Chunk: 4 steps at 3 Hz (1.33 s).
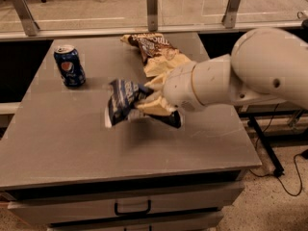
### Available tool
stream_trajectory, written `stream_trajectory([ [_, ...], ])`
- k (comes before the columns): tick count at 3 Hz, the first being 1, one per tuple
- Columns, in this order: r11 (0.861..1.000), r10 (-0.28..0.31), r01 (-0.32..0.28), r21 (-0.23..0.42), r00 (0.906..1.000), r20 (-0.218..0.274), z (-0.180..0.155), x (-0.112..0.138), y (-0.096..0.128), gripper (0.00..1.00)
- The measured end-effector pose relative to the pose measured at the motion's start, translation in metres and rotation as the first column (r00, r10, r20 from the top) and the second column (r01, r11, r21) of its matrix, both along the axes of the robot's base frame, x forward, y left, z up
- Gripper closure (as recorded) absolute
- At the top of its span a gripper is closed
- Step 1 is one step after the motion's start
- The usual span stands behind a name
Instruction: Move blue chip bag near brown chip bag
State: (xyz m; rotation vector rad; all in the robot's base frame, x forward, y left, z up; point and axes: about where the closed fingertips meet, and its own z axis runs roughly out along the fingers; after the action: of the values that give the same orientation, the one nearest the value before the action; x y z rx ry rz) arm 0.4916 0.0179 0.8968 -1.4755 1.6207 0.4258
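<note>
Crumpled navy blue chip bag (pixel 120 101) in gripper (pixel 147 97) over table (pixel 72 148)

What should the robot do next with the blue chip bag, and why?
Probably carry it a little farther back and set it down beside the brown bag. The gripper is shut on the blue bag over the middle of the table, while the brown bag lies behind it, nearer the far edge.
</note>
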Motion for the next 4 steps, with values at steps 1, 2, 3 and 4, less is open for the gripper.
stream_trajectory([
  [1,0.988,-0.151,0.153,-0.005,0.9766,0.154,0.049,0.033,-0.059,1.0],
  [2,0.988,-0.15,0.152,-0.005,0.9767,0.154,0.05,0.032,-0.058,1.0],
  [3,0.976,-0.21,0.216,-0.019,0.9641,0.163,0.035,0.046,-0.074,1.0],
  [4,0.965,-0.25,0.26,-0.036,0.9521,0.175,0.019,0.064,-0.09,0.82],
])
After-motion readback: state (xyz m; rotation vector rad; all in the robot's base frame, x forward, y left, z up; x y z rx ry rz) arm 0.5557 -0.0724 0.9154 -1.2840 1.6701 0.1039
